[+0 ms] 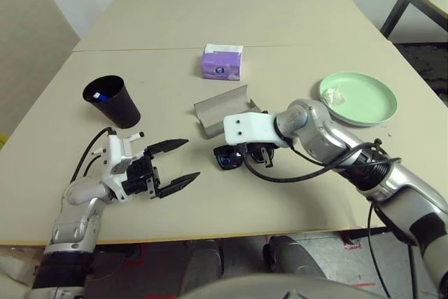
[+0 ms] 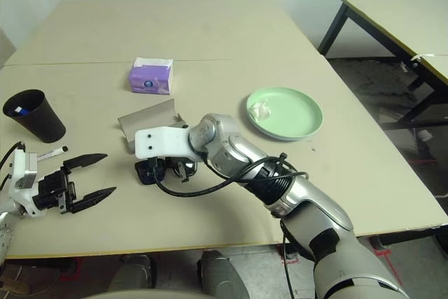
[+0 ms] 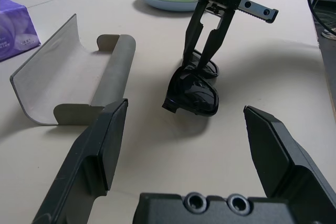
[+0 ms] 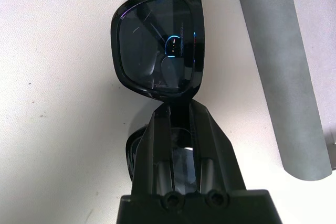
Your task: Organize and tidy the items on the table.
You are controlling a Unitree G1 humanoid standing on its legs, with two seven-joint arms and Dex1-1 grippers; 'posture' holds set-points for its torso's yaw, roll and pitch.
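Note:
Black sunglasses (image 1: 229, 157) lie folded on the beige table (image 1: 294, 33), just in front of the open grey glasses case (image 1: 220, 110). My right gripper (image 4: 176, 106) points down at them, its fingers shut on the bridge between the lenses. To the left, my left gripper (image 1: 190, 159) rests low over the table, open and holding nothing. A white marker with a black cap (image 2: 50, 152) lies beside that wrist. A blue-capped marker (image 1: 98, 95) stands in a black cup (image 1: 115, 106). A crumpled tissue (image 1: 334, 94) sits on the pale green plate (image 1: 371, 106).
A purple tissue box (image 1: 222, 61) stands behind the case, near the seam in the tabletop. A dark-legged table (image 2: 392, 19) stands off to the right. My right forearm and its cable (image 1: 329, 162) reach across the front right of the table.

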